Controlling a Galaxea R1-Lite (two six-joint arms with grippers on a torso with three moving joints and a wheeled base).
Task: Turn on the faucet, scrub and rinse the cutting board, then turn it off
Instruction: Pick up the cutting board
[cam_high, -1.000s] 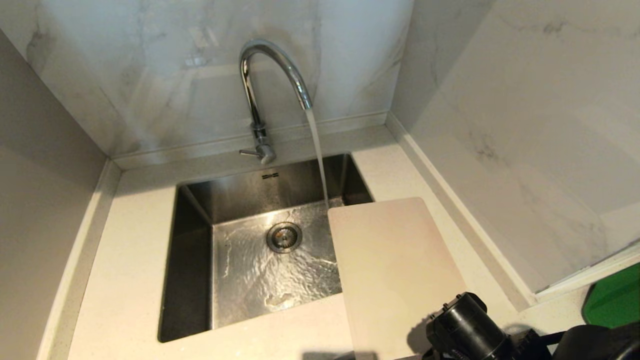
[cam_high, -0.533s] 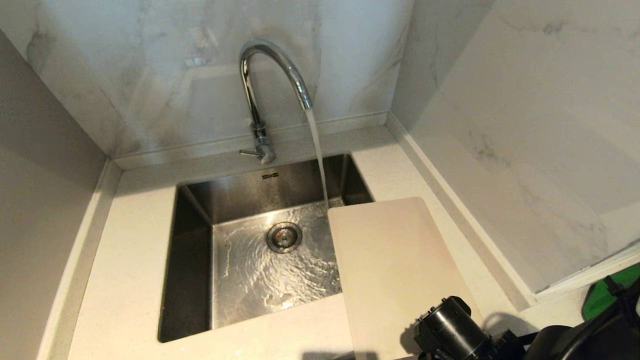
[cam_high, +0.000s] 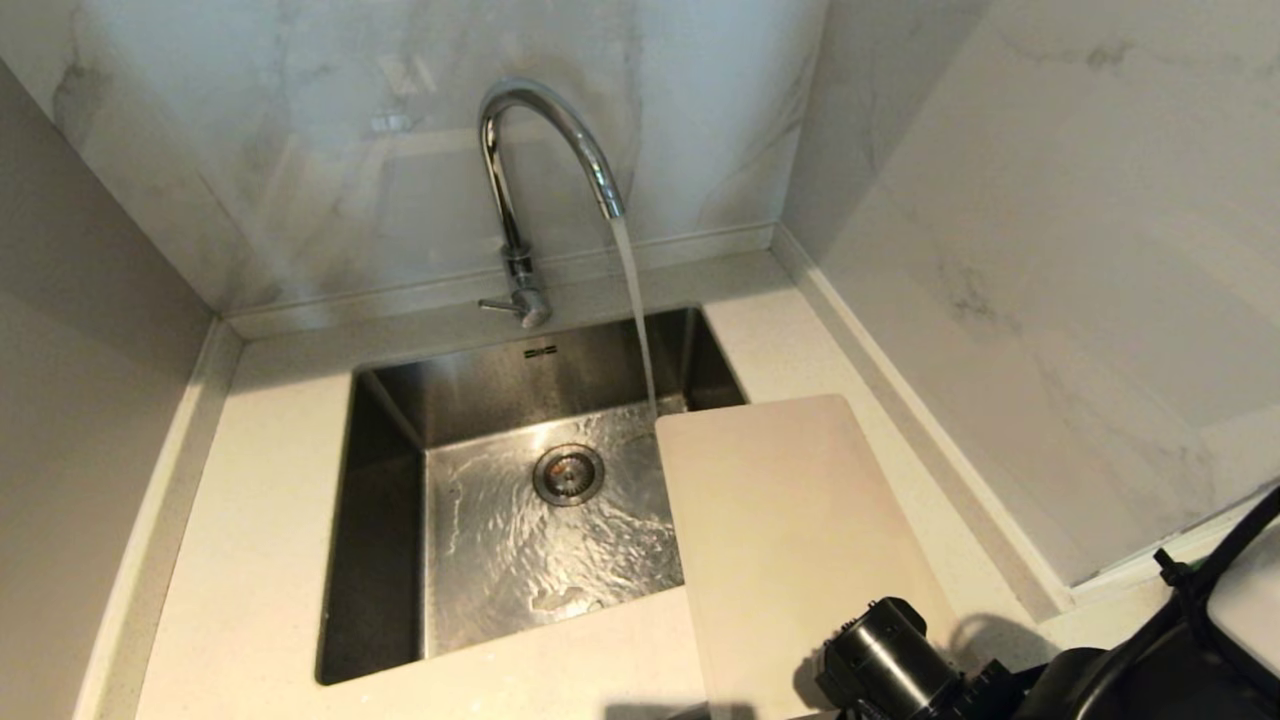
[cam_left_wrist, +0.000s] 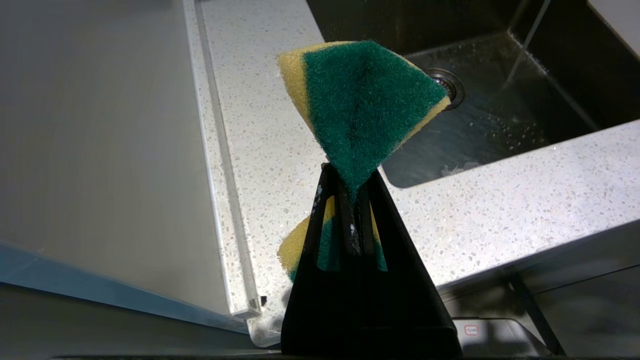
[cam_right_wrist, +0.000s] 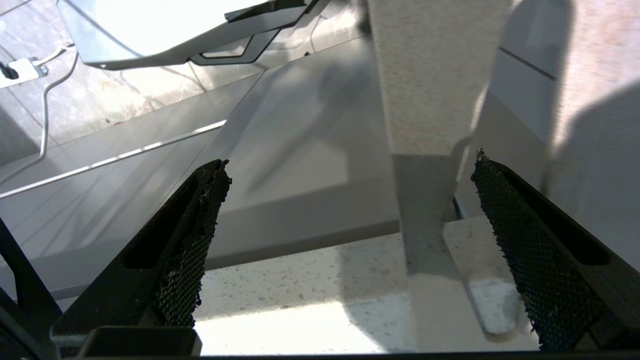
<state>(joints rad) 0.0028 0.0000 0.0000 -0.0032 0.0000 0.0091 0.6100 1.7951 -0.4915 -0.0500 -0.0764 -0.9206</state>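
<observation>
Steel sink (cam_high: 390, 520) fills the middle, water already running from the faucet (cam_high: 520, 180) at twelve o'clock. At four o'clock the cutting board (cam_high: 790, 540) lies dry, overhanging the basin's right rim. So scrubbing comes next, I judge. Right gripper (cam_right_wrist: 350, 240) stands wide and empty at the board's slot; left gripper (cam_left_wrist: 350, 200) pinches a green-and-yellow sponge (cam_left_wrist: 360, 100).

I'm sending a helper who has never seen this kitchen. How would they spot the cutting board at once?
Find the steel sink set into the speckled counter, under the running chrome faucet. The cutting board lies flat at the sink's right edge, one corner overhanging the basin: the only large cream rectangle with rounded corners.
</observation>
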